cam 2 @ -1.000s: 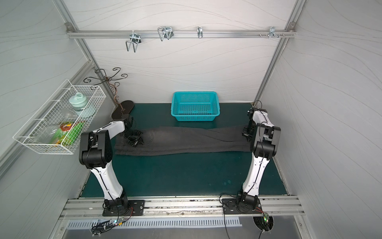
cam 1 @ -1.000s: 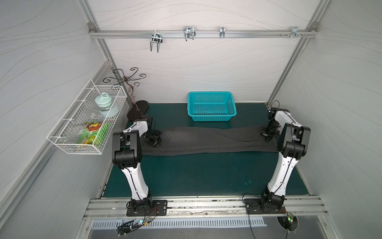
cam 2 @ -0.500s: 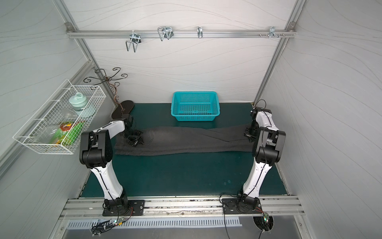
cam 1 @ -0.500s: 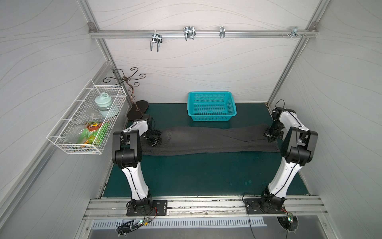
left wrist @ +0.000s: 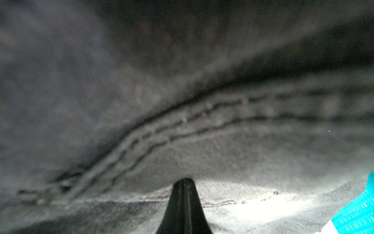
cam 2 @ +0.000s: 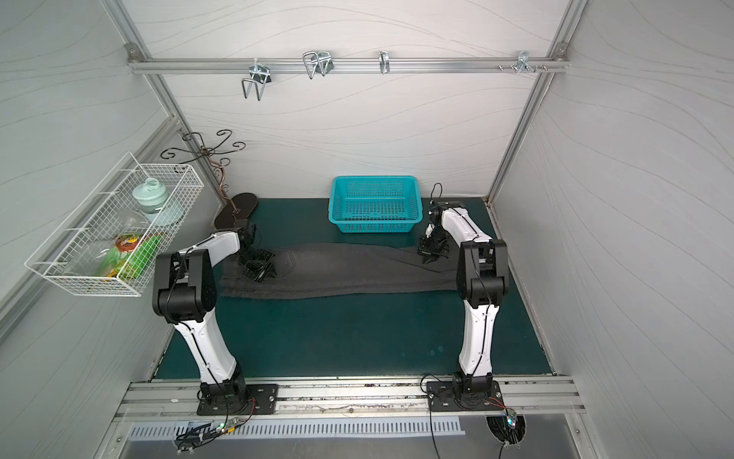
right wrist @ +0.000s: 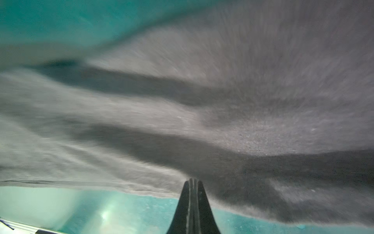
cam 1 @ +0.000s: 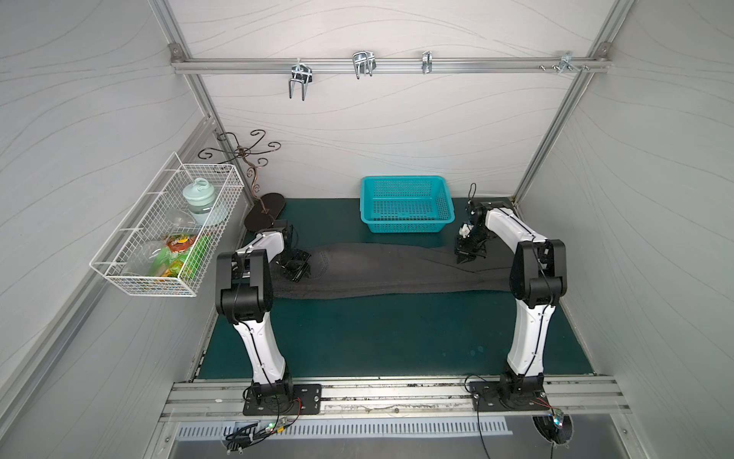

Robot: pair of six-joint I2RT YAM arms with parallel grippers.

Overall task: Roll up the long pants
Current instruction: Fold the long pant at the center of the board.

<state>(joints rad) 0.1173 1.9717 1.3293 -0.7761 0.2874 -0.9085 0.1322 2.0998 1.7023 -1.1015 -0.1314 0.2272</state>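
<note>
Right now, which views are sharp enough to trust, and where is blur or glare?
Both top views: sharp and evenly lit, long pants clear on the green mat. Left wrist view: fabric too close, dim and out of focus, with a washed-out bright patch beside the left gripper. Right wrist view: cloth streaked and blurred; a glare spot on the mat near the right gripper.

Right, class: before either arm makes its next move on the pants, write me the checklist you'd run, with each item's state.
1. long pants spread lengthwise on mat: ok.
2. left gripper shut, at waist end: ok.
3. right gripper shut, at leg end: ok.
4. Cloth truly pinched by either: cannot tell.
5. teal basket apart from pants: ok.
6. Roll started: not ok.
</note>
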